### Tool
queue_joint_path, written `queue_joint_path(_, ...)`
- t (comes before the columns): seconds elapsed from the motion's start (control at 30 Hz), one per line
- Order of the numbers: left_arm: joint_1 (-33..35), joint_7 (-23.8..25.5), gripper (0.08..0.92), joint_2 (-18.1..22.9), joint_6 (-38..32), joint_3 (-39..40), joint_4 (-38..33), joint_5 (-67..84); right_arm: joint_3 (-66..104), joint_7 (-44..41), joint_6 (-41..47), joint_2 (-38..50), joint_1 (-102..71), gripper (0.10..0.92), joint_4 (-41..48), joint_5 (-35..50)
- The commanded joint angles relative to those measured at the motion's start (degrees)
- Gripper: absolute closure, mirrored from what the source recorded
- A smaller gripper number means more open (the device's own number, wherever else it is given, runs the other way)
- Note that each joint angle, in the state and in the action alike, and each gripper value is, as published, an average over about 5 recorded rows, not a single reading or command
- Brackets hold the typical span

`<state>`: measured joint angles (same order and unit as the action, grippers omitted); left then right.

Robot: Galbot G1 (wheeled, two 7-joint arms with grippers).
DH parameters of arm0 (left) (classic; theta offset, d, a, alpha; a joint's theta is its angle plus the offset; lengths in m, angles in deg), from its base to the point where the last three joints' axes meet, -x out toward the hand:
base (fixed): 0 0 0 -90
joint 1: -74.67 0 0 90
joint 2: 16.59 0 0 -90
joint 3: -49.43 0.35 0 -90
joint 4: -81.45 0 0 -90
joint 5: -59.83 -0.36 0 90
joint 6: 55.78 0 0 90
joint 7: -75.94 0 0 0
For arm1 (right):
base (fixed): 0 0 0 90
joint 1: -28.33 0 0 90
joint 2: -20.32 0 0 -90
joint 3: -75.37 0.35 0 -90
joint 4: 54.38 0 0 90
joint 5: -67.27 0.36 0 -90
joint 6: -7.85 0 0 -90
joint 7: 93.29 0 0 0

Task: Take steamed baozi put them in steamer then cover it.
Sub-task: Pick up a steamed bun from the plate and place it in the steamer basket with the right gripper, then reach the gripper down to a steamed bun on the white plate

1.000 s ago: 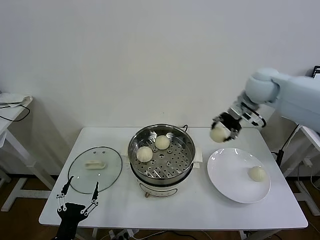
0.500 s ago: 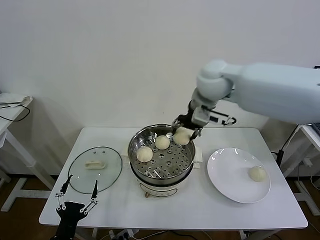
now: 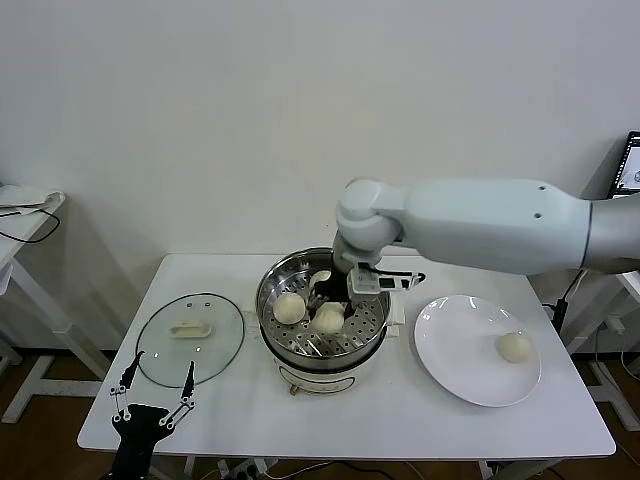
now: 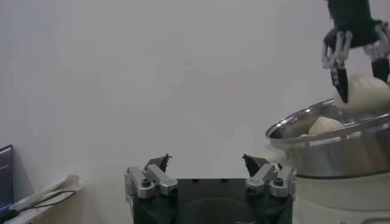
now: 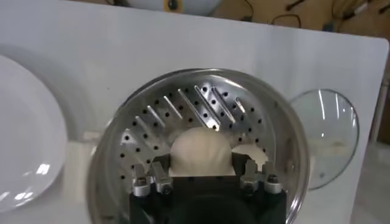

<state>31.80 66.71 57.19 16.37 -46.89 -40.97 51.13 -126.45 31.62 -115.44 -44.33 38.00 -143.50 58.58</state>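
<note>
White wall backs the white counter (image 3: 400,420). At its centre the steamer (image 3: 322,312) takes the right gripper (image 3: 330,300), jaws closed on a baozi (image 3: 329,318) over the tray. At 3 o'clock a plate (image 3: 478,349) holds one bun (image 3: 514,346); the cover (image 3: 190,338) lies at 9. The left gripper (image 3: 155,400) hangs wide at the near-left edge.

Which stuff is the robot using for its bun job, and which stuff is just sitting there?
For the job:
- baozi in the right gripper, over the tray
- other baozi in the steamer
- baozi on the plate
- steamer
- cover, lying on the table

Just there:
- plate
- table
- left gripper, waiting at the table's front edge
</note>
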Motion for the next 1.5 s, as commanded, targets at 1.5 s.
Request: queue_joint_path(1.5, -0.9, -0.4, 0.177, -0.4, 0.0, 0.0, 0.5, 0.5, 7.1, -19.0, 35.5, 30.4, 3.2, 0.203, 18.1, 28.7)
